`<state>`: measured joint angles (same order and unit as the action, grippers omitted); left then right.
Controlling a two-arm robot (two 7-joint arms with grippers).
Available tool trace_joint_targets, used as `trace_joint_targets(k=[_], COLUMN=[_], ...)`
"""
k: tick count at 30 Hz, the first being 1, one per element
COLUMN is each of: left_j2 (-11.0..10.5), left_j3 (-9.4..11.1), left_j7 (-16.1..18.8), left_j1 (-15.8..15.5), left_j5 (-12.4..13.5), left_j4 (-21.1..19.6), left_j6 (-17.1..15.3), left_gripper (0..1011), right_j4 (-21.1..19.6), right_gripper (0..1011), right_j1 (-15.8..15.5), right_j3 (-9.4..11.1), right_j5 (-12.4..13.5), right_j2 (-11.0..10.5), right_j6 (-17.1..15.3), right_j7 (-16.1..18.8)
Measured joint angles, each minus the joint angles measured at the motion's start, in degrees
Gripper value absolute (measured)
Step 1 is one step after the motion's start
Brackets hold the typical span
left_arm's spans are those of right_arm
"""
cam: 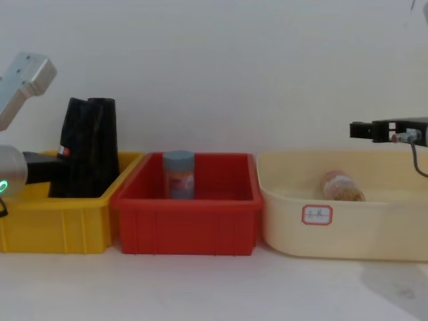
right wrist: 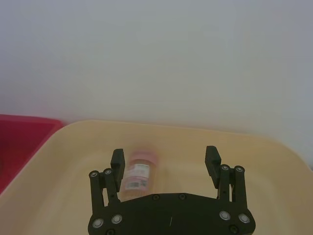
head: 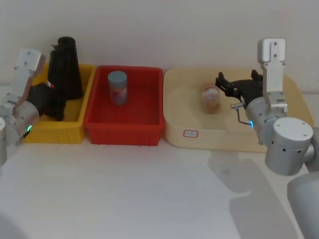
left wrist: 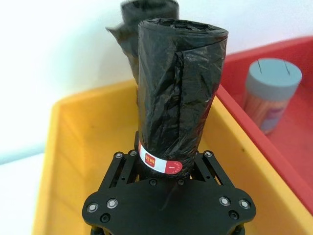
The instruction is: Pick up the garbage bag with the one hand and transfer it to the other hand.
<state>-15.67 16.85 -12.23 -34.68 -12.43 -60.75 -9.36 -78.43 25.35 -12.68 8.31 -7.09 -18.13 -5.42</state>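
Rising upright from the yellow bin (head: 55, 132) at far left, the garbage bag (left wrist: 178, 88) is pinched at its red-marked end by the left pincer (left wrist: 166, 171). One further black roll (head: 71, 64) is seen just behind. Three containers are lined on the bench (head: 149, 189). One jar (head: 118, 87) is upright in the red bin (head: 124, 132), and one jar (head: 211, 99) lies in the cream tray (head: 219, 134), over which the right pincer (right wrist: 165, 159) is spread.

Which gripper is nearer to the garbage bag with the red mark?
Left. The left gripper is shut on the garbage bag in the yellow bin; the right gripper hangs open over the cream tray, beyond the red bin.
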Motion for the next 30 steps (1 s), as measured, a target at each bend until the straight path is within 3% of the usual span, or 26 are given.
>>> trace_joint_targets(k=[9, 17, 23, 30], left_j2=[0.31, 0.31, -0.17, -1.17], left_j3=[-1.40, -3.72, -4.57, -4.74], left_j7=[4.82, 8.02, 7.48, 3.86], left_j1=[1.62, 4.02, 4.87, 5.02], left_j5=[1.50, 1.32, 0.29, -1.22], left_j4=[-5.74, -15.43, -19.38, -21.74], left_j6=[-0.57, -4.05, -5.99, -7.49], left_gripper=[390, 390, 390, 390], right_j4=[0.42, 0.63, 0.71, 0.76], right_gripper=[1000, 1001, 1000, 1000], right_j1=[-0.15, -0.20, -0.23, -0.26], right_j3=[0.89, 1.25, 1.39, 1.50], right_j5=[0.17, 0.25, 0.29, 0.32], right_j2=[-0.04, -0.07, -0.10, -0.10], right_j6=[-0.19, -0.25, -0.29, -0.33], right_j7=[-0.59, -0.79, -0.90, -0.98])
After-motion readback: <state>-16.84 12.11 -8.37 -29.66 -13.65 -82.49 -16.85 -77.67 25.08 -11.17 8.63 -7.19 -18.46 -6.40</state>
